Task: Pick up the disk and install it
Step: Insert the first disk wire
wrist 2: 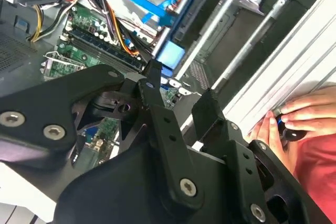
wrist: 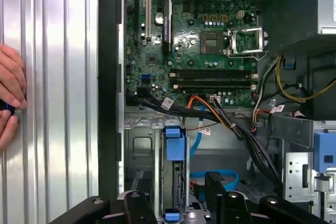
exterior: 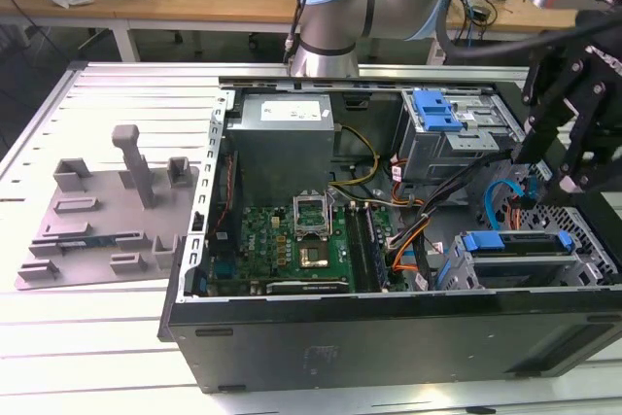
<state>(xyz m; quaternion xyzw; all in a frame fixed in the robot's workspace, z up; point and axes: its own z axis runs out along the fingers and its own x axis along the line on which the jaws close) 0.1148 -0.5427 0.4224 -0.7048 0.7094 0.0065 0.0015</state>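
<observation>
- The pincer (wrist: 176,184) is held open and empty, its black fingers (wrist: 214,192) spread to either side of the disk (wrist: 175,142), above it
- Room is bounded by the drive cage (exterior: 593,264) walls, cables (wrist: 220,116) just beside and the case wall (wrist: 110,77) near; a hand (wrist: 10,98) is rested on the ribbed bench (wrist: 58,77) beyond
- The disk is seen edge-on, apparently seated in the cage, framed by its blue carrier rail; its label cannot be made out

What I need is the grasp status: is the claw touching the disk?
Apart. In the exterior view the claw hangs above the disk, with a clear gap between them.
</observation>
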